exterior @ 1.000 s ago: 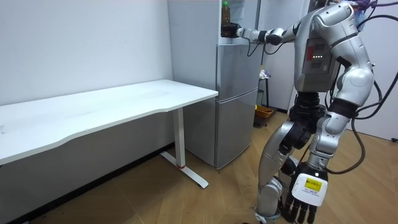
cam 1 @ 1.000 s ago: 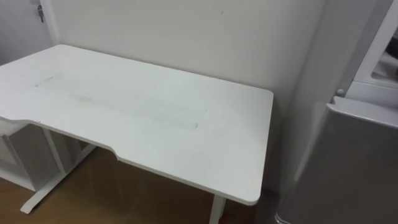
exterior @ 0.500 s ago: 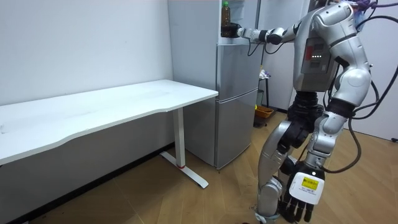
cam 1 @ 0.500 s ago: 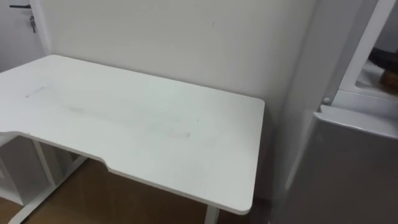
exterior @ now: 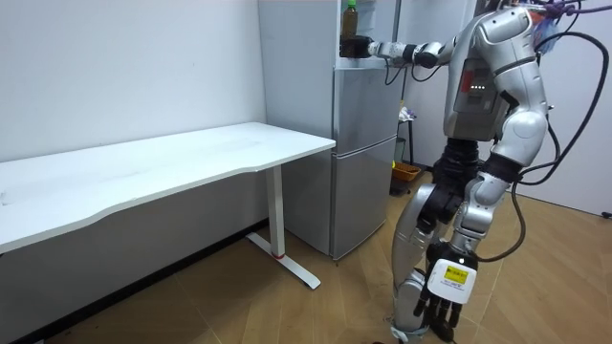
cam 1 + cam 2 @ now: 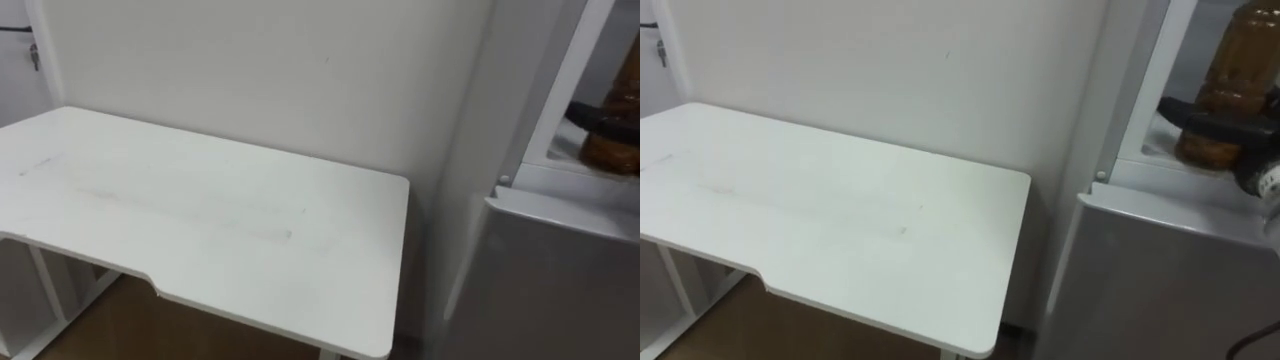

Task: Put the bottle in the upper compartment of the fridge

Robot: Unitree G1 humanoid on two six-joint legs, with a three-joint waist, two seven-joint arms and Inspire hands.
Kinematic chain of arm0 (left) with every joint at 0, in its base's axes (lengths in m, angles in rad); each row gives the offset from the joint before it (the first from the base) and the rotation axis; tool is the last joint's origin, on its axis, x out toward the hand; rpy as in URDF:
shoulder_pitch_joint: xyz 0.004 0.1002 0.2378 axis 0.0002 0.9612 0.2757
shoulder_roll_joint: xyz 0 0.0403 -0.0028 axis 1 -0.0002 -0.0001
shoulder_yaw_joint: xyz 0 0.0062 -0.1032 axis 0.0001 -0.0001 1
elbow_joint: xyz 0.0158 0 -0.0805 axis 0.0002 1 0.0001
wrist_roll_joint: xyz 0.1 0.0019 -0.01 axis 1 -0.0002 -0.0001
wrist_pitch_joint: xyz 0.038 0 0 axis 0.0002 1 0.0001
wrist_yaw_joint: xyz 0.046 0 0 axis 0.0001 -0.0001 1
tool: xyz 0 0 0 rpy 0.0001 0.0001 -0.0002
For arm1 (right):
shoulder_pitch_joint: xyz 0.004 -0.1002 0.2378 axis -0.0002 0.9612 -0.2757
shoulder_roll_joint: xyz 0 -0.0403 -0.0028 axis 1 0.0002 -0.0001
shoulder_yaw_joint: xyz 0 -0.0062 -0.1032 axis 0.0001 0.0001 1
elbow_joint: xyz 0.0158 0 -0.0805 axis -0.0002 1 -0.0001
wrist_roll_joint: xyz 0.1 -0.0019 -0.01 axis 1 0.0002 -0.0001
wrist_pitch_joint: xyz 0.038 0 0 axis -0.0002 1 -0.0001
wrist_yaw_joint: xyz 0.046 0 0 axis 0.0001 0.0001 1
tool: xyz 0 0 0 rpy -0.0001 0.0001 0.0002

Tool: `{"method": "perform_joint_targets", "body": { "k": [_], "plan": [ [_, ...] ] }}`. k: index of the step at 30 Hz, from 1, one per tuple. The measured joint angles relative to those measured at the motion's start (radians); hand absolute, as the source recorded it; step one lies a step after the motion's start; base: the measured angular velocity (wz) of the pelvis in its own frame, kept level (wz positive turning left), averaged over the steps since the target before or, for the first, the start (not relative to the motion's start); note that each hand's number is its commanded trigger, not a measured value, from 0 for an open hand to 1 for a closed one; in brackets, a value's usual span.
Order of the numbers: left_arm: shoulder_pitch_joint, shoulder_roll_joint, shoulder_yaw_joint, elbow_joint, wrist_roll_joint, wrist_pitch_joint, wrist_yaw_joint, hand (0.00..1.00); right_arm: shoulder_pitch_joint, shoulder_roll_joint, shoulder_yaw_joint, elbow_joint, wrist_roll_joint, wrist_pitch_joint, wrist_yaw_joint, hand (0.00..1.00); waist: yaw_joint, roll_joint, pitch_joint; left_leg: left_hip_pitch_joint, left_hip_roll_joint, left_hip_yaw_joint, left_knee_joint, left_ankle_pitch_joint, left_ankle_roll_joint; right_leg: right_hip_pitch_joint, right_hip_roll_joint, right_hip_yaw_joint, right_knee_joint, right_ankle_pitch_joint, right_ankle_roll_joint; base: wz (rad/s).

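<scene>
The head has been turned rightward, so the bottle is brought into sight at the open upper fridge, seemingly just past its sill; release looks near. It is clasped low down by the curled fingers of the right hand. The left hand is hung slack beside the leg.

The right arm is stretched out forward at shoulder height. The right hand has its dark fingers curled round the bottle. The left arm hangs down beside the leg, and the left hand is low with relaxed fingers.
</scene>
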Motion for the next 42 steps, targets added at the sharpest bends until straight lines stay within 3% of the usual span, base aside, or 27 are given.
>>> {"method": "perform_joint_targets", "body": {
  "k": [9,16,29,36,42],
  "plan": [
    [-0.002,-0.004,0.011,-0.001,0.0,0.0,-0.009,0.0,0.056,0.002,-0.035,-0.049,0.002,-0.01,0.035,0.0,0.0,-0.009,-0.0034,0.006,0.001,0.006,-0.009,-0.001,-0.001,0.003,0.002,0.001,-0.006,0.0,0.0,0.0],
    [-0.002,-0.003,0.012,0.001,0.0,0.0,-0.027,0.0,0.061,0.003,-0.035,-0.073,-0.008,0.0,0.033,0.0,-0.019,-0.011,-0.0021,0.005,0.001,0.007,-0.009,-0.001,-0.001,0.004,0.001,-0.001,-0.009,-0.001,0.001,0.0],
    [-0.006,-0.003,0.011,0.008,-0.001,0.0,-0.048,0.0,0.087,0.003,-0.04,-0.1,-0.008,-0.009,0.024,0.0,-0.018,-0.022,0.0041,0.006,0.001,0.01,-0.009,-0.001,-0.001,0.003,0.001,0.005,-0.009,-0.002,0.001,0.0],
    [-0.015,0.003,0.013,-0.002,0.0,0.009,-0.045,0.0,0.066,-0.005,-0.052,-0.066,-0.01,-0.008,0.025,0.0,-0.019,-0.034,0.0064,-0.048,0.004,-0.004,0.027,-0.002,0.001,-0.036,0.002,-0.003,0.0,-0.002,-0.003,0.04],
    [-0.049,0.018,0.011,-0.004,0.001,0.012,-0.048,0.0,-0.044,-0.004,-0.026,0.05,-0.06,-0.011,-0.023,0.0,0.022,-0.033,0.0072,-0.117,0.018,0.001,0.061,-0.002,0.002,-0.109,0.006,0.013,0.034,0.006,-0.015,-0.1]
  ]
}}
